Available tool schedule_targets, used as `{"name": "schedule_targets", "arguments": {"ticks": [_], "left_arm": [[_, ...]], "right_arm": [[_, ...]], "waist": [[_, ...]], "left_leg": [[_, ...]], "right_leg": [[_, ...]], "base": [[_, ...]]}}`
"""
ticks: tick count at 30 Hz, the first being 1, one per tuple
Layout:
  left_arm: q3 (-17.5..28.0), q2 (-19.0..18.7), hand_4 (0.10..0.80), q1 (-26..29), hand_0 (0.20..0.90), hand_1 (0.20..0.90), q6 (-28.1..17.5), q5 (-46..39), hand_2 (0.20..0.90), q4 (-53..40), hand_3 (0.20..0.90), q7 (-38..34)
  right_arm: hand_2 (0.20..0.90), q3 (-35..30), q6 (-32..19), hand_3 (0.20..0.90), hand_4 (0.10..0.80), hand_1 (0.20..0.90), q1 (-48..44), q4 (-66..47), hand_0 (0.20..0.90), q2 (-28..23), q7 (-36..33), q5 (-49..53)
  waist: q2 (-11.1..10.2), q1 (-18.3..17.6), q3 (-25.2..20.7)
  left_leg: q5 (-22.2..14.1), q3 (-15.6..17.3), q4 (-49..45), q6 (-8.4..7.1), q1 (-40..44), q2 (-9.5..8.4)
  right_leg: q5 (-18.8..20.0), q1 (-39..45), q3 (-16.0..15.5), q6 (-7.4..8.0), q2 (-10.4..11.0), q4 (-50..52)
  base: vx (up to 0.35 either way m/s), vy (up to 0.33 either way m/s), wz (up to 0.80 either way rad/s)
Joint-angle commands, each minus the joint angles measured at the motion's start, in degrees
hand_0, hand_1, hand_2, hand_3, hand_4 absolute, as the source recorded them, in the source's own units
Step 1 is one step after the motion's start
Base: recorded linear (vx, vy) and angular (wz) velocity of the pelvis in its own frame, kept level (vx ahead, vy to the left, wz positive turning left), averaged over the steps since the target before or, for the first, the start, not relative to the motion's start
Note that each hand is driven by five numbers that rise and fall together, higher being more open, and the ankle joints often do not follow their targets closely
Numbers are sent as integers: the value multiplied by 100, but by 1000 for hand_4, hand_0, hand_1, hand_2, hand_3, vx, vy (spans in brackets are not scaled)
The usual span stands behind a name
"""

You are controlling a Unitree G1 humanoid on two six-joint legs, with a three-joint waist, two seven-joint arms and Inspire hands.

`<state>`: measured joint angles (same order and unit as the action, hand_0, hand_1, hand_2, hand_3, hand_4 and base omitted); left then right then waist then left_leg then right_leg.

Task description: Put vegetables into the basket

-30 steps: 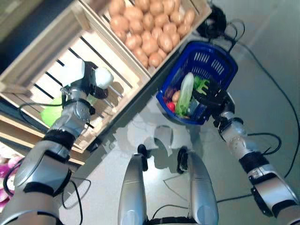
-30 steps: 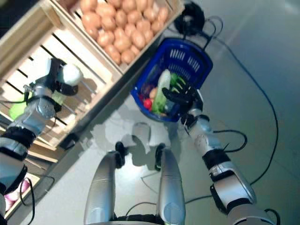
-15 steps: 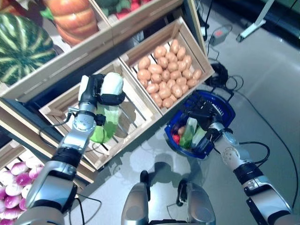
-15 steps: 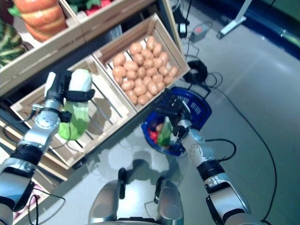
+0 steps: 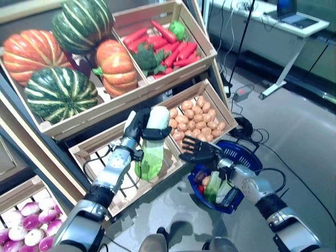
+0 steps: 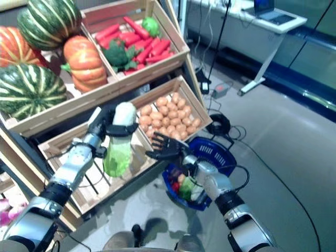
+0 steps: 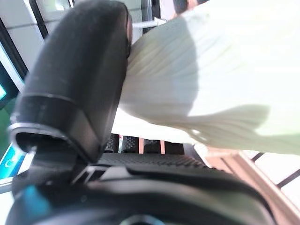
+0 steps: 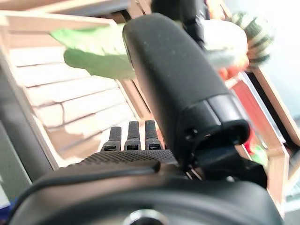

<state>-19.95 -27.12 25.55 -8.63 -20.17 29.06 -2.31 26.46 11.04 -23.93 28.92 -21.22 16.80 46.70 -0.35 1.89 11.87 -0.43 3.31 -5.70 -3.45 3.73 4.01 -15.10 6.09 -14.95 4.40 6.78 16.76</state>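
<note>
A long cabbage [image 5: 152, 146] with a white stem and green leaves hangs over the slatted wooden crate [image 5: 100, 157]. My left hand [image 5: 137, 124] is shut on its white end; in the left wrist view the thumb [image 7: 79, 79] presses against the cabbage [image 7: 211, 70]. My right hand [image 5: 198, 152] is open with straight fingers, just right of the cabbage and left of the blue basket [image 5: 248, 157]. The basket stands on the floor by my right forearm and holds greens and something red. The right wrist view shows the cabbage [image 8: 93, 51] past the thumb [image 8: 178, 79].
A crate of potatoes [image 5: 197, 115] sits right of the slatted crate. Above are pumpkins [image 5: 113, 65], striped squashes [image 5: 58, 94] and a crate of red vegetables with broccoli [image 5: 163, 44]. Purple-white turnips [image 5: 26, 226] lie at lower left. A desk [image 5: 294, 26] stands at the far right.
The camera has swung upward, bringing the upper shelves into view. My left hand still holds the cabbage. My right hand has left the basket's rim and now sits beside the cabbage.
</note>
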Motion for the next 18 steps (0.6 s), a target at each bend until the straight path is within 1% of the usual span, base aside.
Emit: {"name": "schedule_targets", "arguments": {"ticks": [1, 5, 14, 17, 18], "left_arm": [[6, 10, 400, 352, 300, 300, -862, -295, 300, -517, 300, 95], [-76, 121, 400, 375, 300, 300, -789, -347, 300, -629, 300, 203], [-290, 341, 400, 368, 300, 300, -656, -464, 300, -665, 300, 404], [-322, 399, 400, 395, 300, 300, -704, -530, 300, -626, 300, 496], [-340, 430, 400, 403, 300, 300, -793, -536, 300, -626, 300, 576]], "right_arm": [[900, -122, -370, 900, 800, 900, -228, -368, 900, 138, 431, 26], [900, -94, -173, 900, 800, 900, -332, -357, 900, 157, 581, 23], [900, 27, -91, 900, 800, 900, -553, -309, 900, 355, 317, 178], [900, 74, 4, 900, 800, 900, -643, -272, 900, 447, 112, 209], [900, 80, 83, 900, 800, 900, -676, -234, 900, 477, 52, 237]], "waist": [[-102, 61, -607], [-113, 105, -705], [-135, 191, -777], [-144, 212, -783], [-145, 218, -780]], "left_leg": [[-7, 46, 140, -21, 162, -102], [72, 30, 398, -38, 240, -97], [94, -31, 605, 5, 396, -106], [75, -60, 590, 15, 430, -113], [62, -67, 570, 18, 442, -112]], "right_leg": [[1175, 184, 137, -108, 88, -1038], [1245, 279, 92, -86, 55, -1246], [1216, 393, 45, -110, 7, -1285], [1187, 417, 48, -125, 3, -1253], [1172, 431, 51, -136, 5, -1236]], "base": [[37, -43, 3], [37, -29, 3], [39, -21, 9], [39, -20, 6], [34, -10, 4]]}}
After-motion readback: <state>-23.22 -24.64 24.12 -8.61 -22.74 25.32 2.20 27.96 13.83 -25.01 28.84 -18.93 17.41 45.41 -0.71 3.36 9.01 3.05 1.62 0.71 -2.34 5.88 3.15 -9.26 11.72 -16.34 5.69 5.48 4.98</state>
